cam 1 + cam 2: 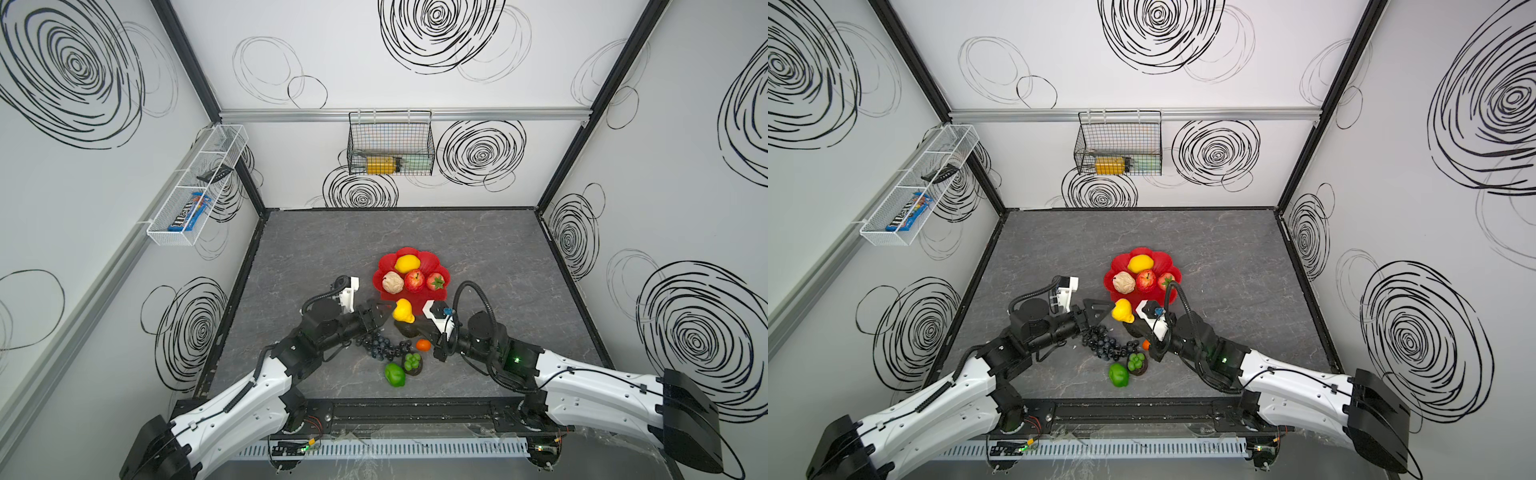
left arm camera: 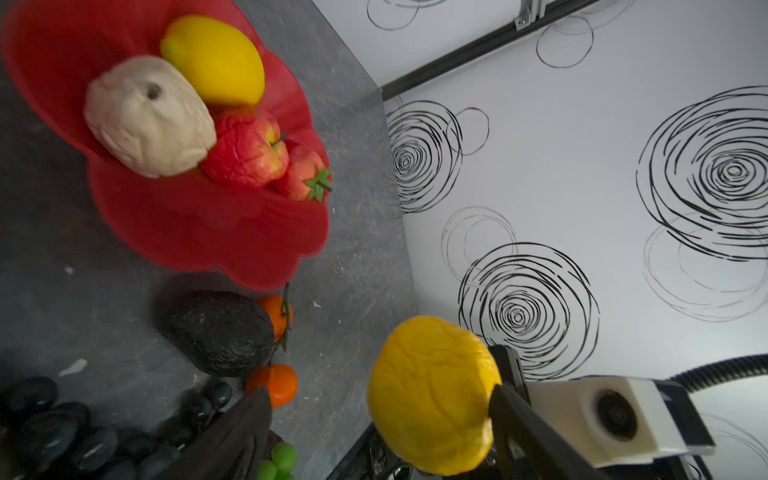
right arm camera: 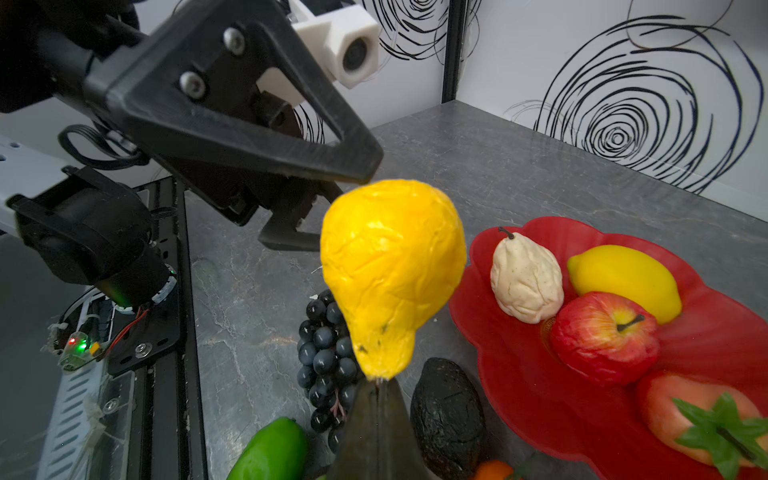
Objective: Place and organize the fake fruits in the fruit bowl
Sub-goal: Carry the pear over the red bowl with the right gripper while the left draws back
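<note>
Risk of a dropped fruit: we see the right gripper (image 3: 378, 386) pinched shut on only the narrow tip of the yellow pear (image 3: 390, 270), so we judge the fruit may swing or slip. The left gripper (image 3: 338, 208) stands open, jaws near the fat end, and could knock it in leaving. Below lie the grape bunch (image 3: 326, 349) and black avocado (image 3: 446, 411). The fruit bowl (image 3: 519, 386), just beside, holds lemon (image 3: 623, 278), cream pear (image 3: 525, 278), apple (image 3: 602, 336) and tomato (image 3: 698, 415); its near petals are bare.
</note>
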`<state>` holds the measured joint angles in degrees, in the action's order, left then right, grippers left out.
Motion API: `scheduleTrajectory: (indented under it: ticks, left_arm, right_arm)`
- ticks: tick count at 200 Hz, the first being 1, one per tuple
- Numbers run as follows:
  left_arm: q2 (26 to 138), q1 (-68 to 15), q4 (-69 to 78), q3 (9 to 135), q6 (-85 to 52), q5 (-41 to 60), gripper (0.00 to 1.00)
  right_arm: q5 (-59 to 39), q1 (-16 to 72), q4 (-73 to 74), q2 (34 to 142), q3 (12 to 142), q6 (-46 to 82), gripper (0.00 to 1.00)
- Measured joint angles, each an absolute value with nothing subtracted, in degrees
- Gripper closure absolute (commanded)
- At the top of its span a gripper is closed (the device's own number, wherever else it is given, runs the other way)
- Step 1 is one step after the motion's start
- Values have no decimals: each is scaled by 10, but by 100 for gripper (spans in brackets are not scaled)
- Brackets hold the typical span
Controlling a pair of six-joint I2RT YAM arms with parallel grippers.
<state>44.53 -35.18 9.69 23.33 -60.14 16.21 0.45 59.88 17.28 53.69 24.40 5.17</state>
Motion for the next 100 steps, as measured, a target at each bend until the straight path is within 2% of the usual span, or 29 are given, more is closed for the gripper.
scheduleTrajectory:
  ticks: [50, 100]
  left_arm:
    - [348, -306, -3, 241, -455, 74, 11]
    - [237, -301, -15, 201, -362, -16, 9]
  right_arm:
    - [66, 590, 27, 542, 319, 109, 100]
    - [58, 522, -127, 633, 432, 162, 100]
